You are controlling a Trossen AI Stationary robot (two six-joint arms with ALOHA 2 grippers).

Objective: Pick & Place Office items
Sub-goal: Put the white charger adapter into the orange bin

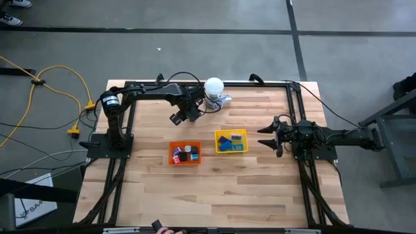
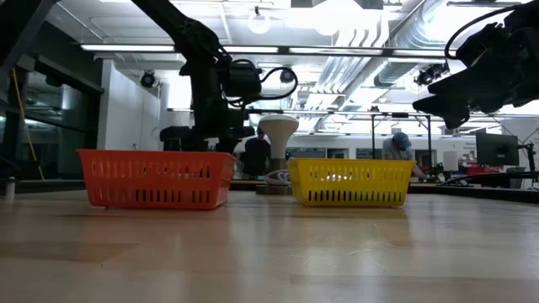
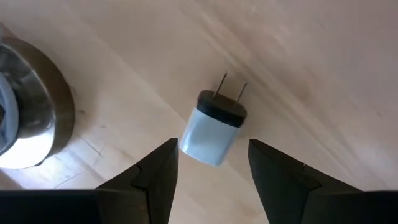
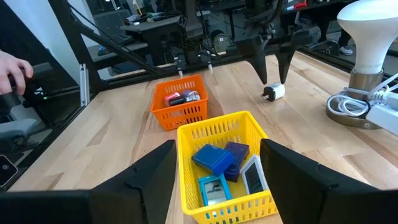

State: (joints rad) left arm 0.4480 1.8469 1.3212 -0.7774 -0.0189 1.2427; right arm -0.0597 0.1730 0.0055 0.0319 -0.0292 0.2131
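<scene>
A small white plug adapter (image 3: 213, 127) with a black face and two prongs lies on its side on the bare wood, near the lamp's metal base (image 3: 31, 112). My left gripper (image 3: 212, 146) hangs over it, pointing down and open, one finger on each side and clear of it; the right wrist view shows the fingertips (image 4: 266, 65) just above the adapter (image 4: 273, 92). My right gripper (image 1: 266, 136) waits open at the table's right side. Small black, red and white items lie in the orange tray (image 1: 185, 154). Flat blue, purple and teal blocks lie in the yellow tray (image 1: 231, 141).
A lamp with a white ball (image 1: 214, 86) on a metal base with a coiled cable (image 4: 348, 106) stands at the far middle of the table, close to my left gripper. A person's hand (image 4: 12, 71) shows beyond the table's near edge. Bare wood lies toward the near edge.
</scene>
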